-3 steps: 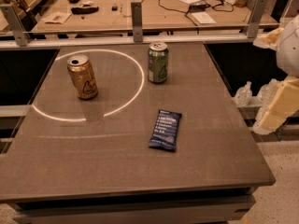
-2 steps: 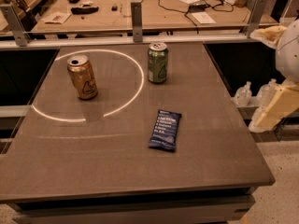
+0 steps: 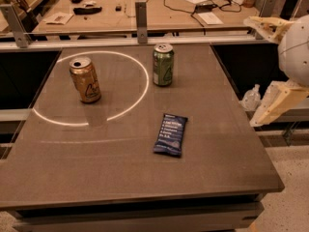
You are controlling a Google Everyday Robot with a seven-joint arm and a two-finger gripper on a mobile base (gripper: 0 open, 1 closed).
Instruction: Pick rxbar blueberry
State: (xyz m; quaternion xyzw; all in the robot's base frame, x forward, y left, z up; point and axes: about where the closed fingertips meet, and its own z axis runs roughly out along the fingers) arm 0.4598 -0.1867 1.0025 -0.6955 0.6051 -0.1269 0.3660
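Note:
The rxbar blueberry (image 3: 171, 134) is a flat dark blue wrapped bar with pale text, lying on the table (image 3: 96, 168) right of centre, toward the front. My gripper (image 3: 251, 72) is at the right edge of the view, beyond the table's right side and above it. Its two cream fingers (image 3: 276, 103) are spread apart with nothing between them. It is well to the right of the bar and not touching it.
A gold can (image 3: 85, 79) stands at the back left inside a white circle marking. A green can (image 3: 163, 65) stands at the back centre, behind the bar. A rail and a cluttered bench (image 3: 145, 11) lie behind the table. The floor shows at the right.
My gripper has shifted slightly left and up at the right edge. The bar and both cans have not moved.

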